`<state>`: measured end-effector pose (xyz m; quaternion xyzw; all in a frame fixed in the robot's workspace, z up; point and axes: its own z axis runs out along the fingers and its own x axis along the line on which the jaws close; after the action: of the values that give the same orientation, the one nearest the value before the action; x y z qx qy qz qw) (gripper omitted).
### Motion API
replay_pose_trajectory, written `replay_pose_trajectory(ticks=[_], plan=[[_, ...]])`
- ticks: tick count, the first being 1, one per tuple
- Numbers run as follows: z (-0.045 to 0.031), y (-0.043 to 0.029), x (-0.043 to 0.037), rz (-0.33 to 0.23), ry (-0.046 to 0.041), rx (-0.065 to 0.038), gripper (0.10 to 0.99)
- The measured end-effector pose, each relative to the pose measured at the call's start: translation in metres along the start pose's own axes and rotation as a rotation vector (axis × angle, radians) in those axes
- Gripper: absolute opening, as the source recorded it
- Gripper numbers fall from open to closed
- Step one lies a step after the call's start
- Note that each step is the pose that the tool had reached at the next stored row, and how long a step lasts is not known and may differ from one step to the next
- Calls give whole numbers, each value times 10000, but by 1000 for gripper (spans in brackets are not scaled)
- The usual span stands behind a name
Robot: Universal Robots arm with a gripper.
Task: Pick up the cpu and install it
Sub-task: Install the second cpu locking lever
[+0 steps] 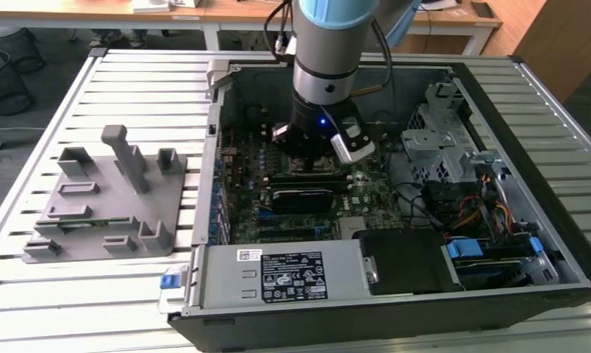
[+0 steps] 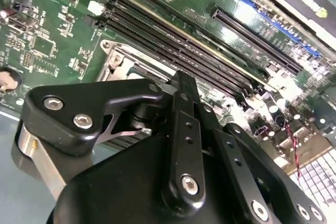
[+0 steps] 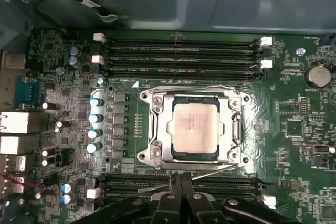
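Cpu [image 3: 194, 129] sits in the socket [image 3: 191, 128] at the centre of the first wrist view, silver top showing inside the metal frame. Claw [image 3: 177, 182], at the lower centre, has its fingers together and holds nothing. Seating looks done; the judged step in hand is leaving the board [image 1: 320, 198].

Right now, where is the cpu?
In the first wrist view the cpu lies inside the socket's metal frame on the motherboard, between two banks of memory slots.
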<state>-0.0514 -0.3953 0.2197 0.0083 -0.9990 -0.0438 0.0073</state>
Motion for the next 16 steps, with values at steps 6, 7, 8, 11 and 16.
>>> replay_pose_trajectory(ticks=[6, 7, 8, 11, 16], plan=[[47, -33, 7, -4, -5, -369, 106], [48, -47, 7, -5, -8, -492, 106], [48, -64, 7, -7, -9, -561, 106], [49, -122, 16, -9, -9, -598, 106], [53, -168, 66, -10, -11, -695, 106]])
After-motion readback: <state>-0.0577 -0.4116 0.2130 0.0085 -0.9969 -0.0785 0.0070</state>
